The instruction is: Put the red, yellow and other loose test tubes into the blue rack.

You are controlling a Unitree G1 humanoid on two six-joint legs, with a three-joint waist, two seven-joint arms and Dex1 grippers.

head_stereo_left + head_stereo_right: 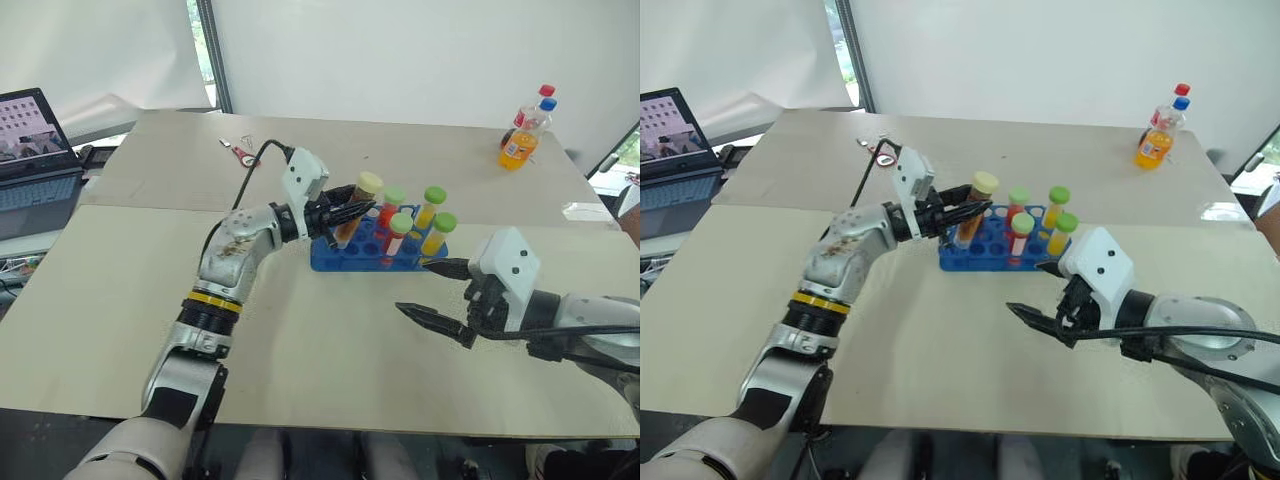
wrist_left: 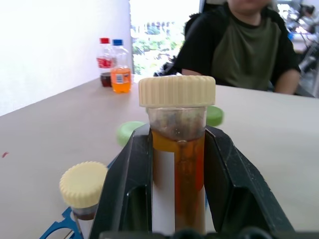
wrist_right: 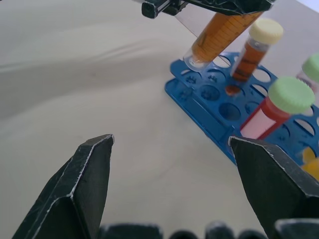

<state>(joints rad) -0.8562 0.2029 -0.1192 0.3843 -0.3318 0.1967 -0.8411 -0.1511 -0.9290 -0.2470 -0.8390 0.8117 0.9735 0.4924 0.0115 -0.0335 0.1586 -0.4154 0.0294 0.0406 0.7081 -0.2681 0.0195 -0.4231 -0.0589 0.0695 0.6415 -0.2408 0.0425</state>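
One pale wooden table [image 1: 300,340], matte, made of two boards with a seam running beyond both pincers. One person in a dark jacket over an olive shirt [image 2: 249,45], seated past the far edge, straight ahead of the left pincer. One open laptop [image 1: 35,150] well off to the outer side of the left arm.

One blue rack [image 1: 335,260], glossy plastic, rectangular, with rows of round holes, directly under and ahead of the left pincer [image 1: 352,212], and just beyond the tips of the right pincer [image 1: 410,286].

Two drink bottles [image 1: 520,140] with dark and orange liquid, red and blue caps, far beyond the right pincer near the table's back edge.

Six tubes counted, all clear plastic cylinders with ribbed screw caps. Four green-capped tubes [image 1: 434,195] standing upright in the rack, red or yellow inside, between the two pincers. One pale-capped tube [image 3: 265,31] with brown-orange liquid, upright in a hole beside the left pincer. One more brown-orange tube [image 2: 179,164], pale ribbed cap, white label strip, clamped tight between the left pincer's black fingers [image 2: 124,194], tilted, lower end just above the rack's corner holes; whether touching, cannot tell.

Right pincer spread wide, nothing between its pointed fingers [image 3: 84,189], bare table below.

One small red item [image 1: 243,152] lying behind the left arm.
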